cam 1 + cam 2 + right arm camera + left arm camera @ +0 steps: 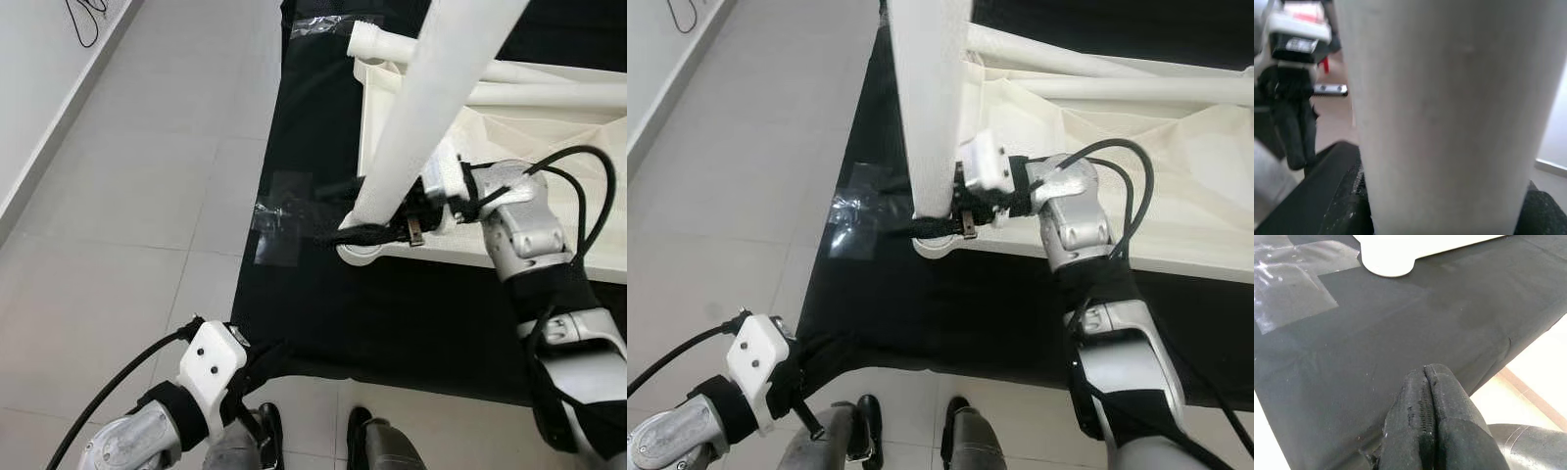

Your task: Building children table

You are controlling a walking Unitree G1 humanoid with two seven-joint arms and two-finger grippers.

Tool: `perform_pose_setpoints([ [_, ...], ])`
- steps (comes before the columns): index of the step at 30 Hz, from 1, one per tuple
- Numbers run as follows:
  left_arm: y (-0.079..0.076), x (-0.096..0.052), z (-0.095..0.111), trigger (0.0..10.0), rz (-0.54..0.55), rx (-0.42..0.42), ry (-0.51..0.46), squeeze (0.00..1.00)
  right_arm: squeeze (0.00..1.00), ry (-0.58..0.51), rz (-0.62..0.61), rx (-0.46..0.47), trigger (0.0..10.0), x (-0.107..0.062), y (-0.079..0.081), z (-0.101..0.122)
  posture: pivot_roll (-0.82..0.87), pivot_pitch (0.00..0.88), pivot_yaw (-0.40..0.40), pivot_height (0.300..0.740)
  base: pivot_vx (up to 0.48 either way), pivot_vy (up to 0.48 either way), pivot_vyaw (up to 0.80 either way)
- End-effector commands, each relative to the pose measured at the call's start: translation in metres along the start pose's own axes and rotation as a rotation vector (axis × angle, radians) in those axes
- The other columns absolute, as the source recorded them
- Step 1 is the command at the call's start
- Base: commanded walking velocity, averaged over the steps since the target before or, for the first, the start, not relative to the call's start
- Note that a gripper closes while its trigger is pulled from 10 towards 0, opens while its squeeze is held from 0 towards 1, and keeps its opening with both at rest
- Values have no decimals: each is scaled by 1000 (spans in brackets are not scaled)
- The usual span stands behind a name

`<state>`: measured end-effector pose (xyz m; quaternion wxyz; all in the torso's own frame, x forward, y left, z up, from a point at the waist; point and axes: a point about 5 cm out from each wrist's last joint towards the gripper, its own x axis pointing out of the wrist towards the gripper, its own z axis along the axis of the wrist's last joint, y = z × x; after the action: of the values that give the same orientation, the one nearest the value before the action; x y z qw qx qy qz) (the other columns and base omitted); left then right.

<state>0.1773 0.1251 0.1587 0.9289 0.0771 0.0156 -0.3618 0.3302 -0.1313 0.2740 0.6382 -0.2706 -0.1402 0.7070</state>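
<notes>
Floor (147, 196): grey tiles, white wall along the robot's left. Black cloth (323, 313) spread over a table, clear tape patch (279, 230) at its left edge. Upturned white table top with loose legs on it lay on the cloth. White leg (431, 88) stood tilted over the table top's round corner socket (358, 255). Right end effector (945, 223) clamped around the leg's lower end. Left end effector (1425, 431) hung low over the cloth's near edge, fingers pressed together, holding nothing.
</notes>
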Motion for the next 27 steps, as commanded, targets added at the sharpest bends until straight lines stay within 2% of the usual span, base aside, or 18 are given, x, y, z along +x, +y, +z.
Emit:
perform_pose_setpoints([
  [1,-3,-1,-6,10000,-6,-15,32,0,0,102,93,117,10000,10,18,-28,175,357,-14,740,0,0,0],
  [8,-2,1,-6,10000,-3,-16,27,0,0,49,62,137,10000,11,11,-23,171,355,-21,740,0,0,0],
  [10,-2,1,-6,10000,0,-16,26,0,0,-15,-6,183,10000,12,5,-21,169,355,-24,740,0,0,0],
  [13,-2,2,-6,10000,2,-16,24,0,0,-38,-79,230,10000,11,-1,-22,168,356,-25,740,0,0,0],
  [18,-2,2,-6,10000,1,-18,23,0,0,-20,-169,295,10000,11,-5,-29,163,357,-26,740,0,0,0],
  [27,-2,3,-6,10000,3,-21,22,0,0,24,-203,348,10000,14,0,-39,165,358,-27,740,0,0,0],
])
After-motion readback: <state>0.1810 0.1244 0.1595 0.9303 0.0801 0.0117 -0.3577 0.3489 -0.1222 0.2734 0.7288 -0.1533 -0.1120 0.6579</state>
